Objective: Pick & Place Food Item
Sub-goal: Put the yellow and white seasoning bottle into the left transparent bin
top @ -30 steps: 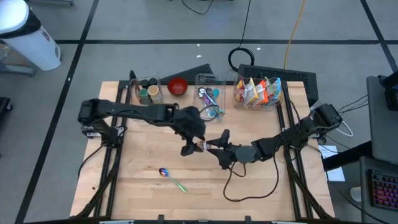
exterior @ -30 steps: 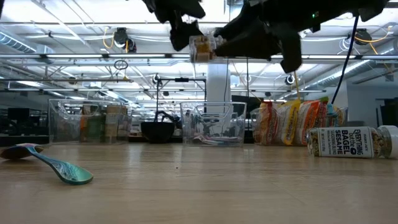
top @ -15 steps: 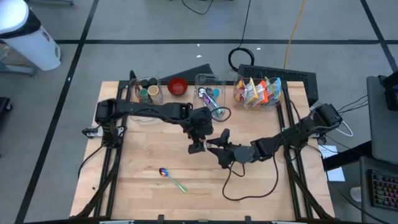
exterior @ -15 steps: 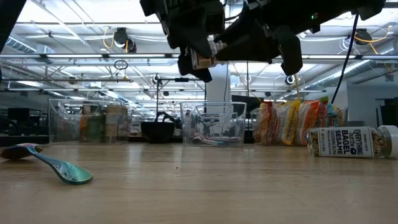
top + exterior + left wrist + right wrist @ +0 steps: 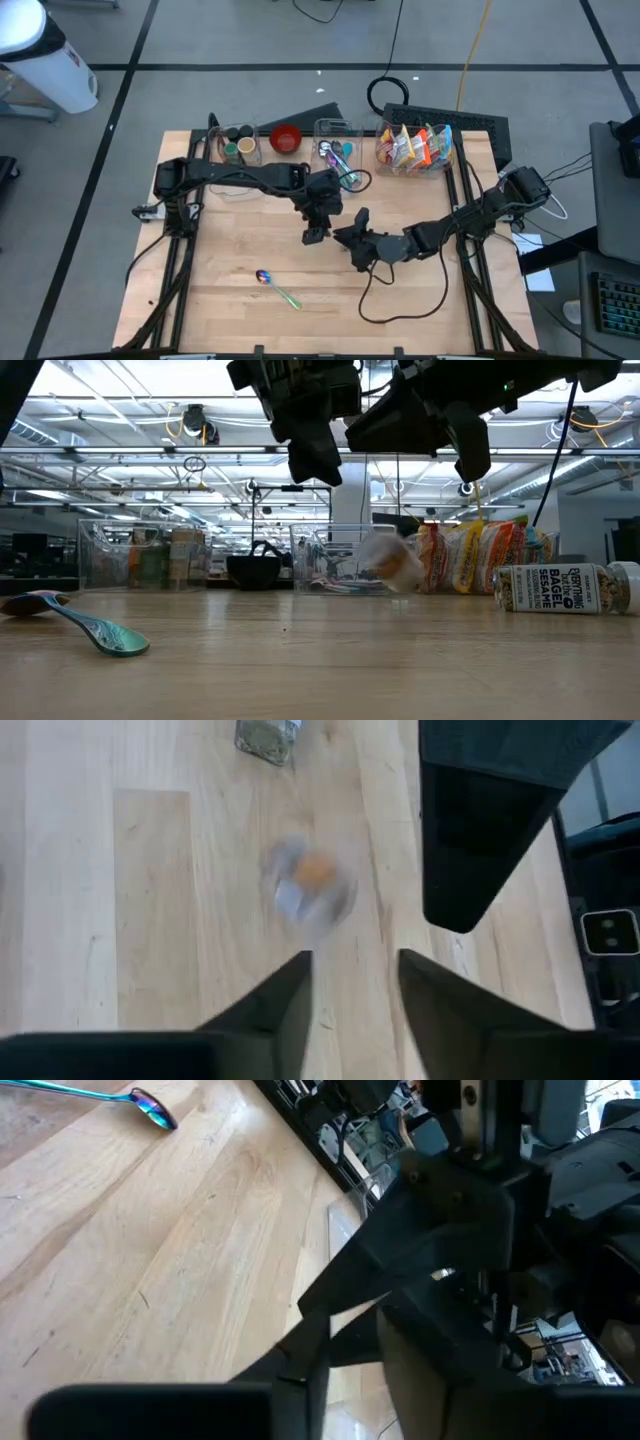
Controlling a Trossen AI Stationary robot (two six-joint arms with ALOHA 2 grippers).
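Food item (image 5: 390,563) loose in mid-air, a blurred clear rigid object with an orange core, held by neither arm. Left gripper (image 5: 314,236) high over the middle of the table (image 5: 230,300), fingers apart with nothing between them, object visible below through the gap. Right gripper (image 5: 343,237) just beside it, nose to nose, nothing seen in its hold; it stands slightly open; whether it is opening or closing cannot be told. Object well under both, above bare wood, apparently dropping.

Risks from here: bounce or roll on landing, possibly toward the seasoning jar (image 5: 565,588) lying on its side or off toward the clear bins (image 5: 335,135) at the far edge. Any blind grab at a moving object likely to miss or knock it further. Grippers close enough to clash if both dive.

Hard to make out — object's shape and contents, smeared by motion. Landing spot not visible. Spoon (image 5: 275,287) well apart, near the front edge.
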